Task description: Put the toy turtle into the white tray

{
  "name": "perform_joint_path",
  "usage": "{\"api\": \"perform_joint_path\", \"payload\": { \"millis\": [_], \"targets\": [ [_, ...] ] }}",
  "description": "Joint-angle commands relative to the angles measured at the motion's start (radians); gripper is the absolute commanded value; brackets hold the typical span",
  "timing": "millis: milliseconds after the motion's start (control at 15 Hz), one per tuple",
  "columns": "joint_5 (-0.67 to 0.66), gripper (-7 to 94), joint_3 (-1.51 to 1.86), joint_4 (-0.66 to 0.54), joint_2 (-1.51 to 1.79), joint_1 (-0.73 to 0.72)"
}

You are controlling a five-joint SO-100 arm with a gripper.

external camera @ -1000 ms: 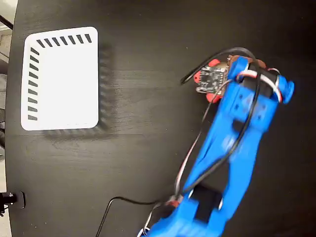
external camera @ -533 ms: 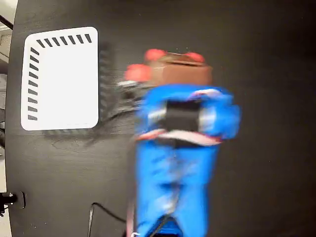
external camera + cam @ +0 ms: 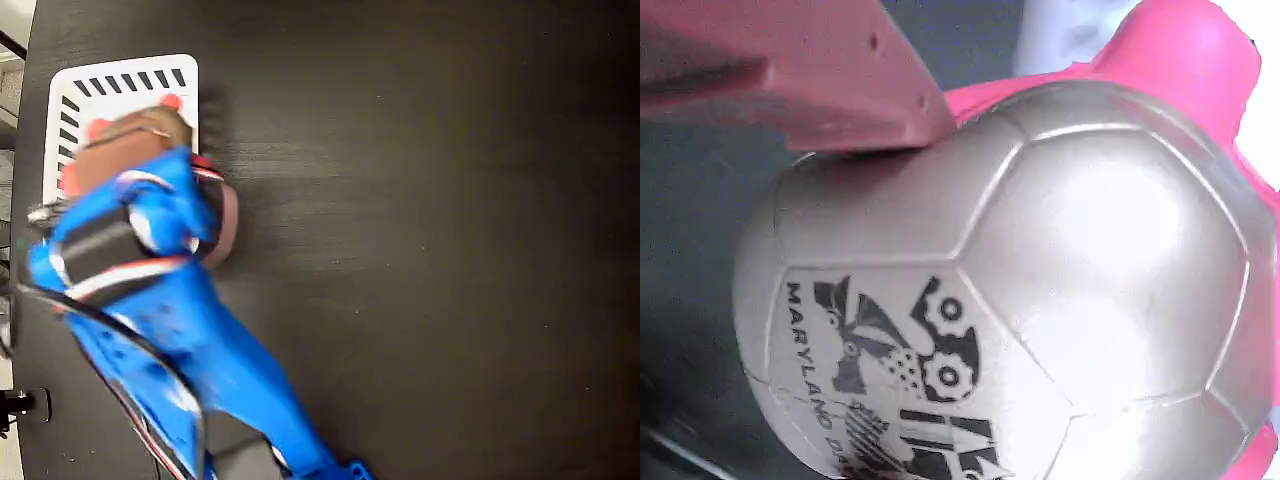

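Table [image 3: 420, 240]: black, faint wood grain, fills nearly the whole fixed view; its rounded edge shows along the 9 o'clock side, with pale floor beyond. Surface bare from centre out to 3 o'clock.

White tray [image 3: 125, 82]: lies flat on the table toward 10 o'clock, near the edge. Rectangular, rounded corners. Dark slanted slots run along its 12 o'clock side and its 9 o'clock side. Lower half hidden.

Small dark fitting [image 3: 22, 404] at the table edge, toward 8 o'clock; too small to identify.
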Motion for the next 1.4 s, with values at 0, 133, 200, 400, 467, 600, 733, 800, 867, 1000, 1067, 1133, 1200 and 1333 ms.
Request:
{"api": "perform_joint_path", "payload": {
  "millis": [0,133,200,400,467,600,733,800,867,1000,1067,1133,1200,1333],
  "targets": [
    [-0.011,-2,-0.172,-0.026,-0.046,-0.063],
    [-0.017,-2,-0.252,-0.026,-0.127,-0.080],
    [-0.015,-2,-0.265,-0.026,-0.155,-0.089],
    [-0.003,-2,-0.252,-0.025,-0.238,-0.109],
    [-0.002,-2,-0.245,-0.025,-0.262,-0.109],
    [0.000,-2,-0.235,-0.025,-0.305,-0.104],
    [-0.002,-2,-0.250,-0.032,-0.334,-0.089],
    [-0.003,-2,-0.267,-0.032,-0.354,-0.087],
    [0.002,-1,-0.285,-0.034,-0.376,-0.086],
    [0.006,13,-0.301,-0.034,-0.399,-0.087],
    [0.012,20,-0.295,-0.034,-0.402,-0.092],
    [0.017,27,-0.285,-0.034,-0.402,-0.095],
    [0.018,39,-0.272,-0.034,-0.402,-0.097],
    [0.009,51,-0.252,-0.034,-0.402,-0.097]
  ]
}}
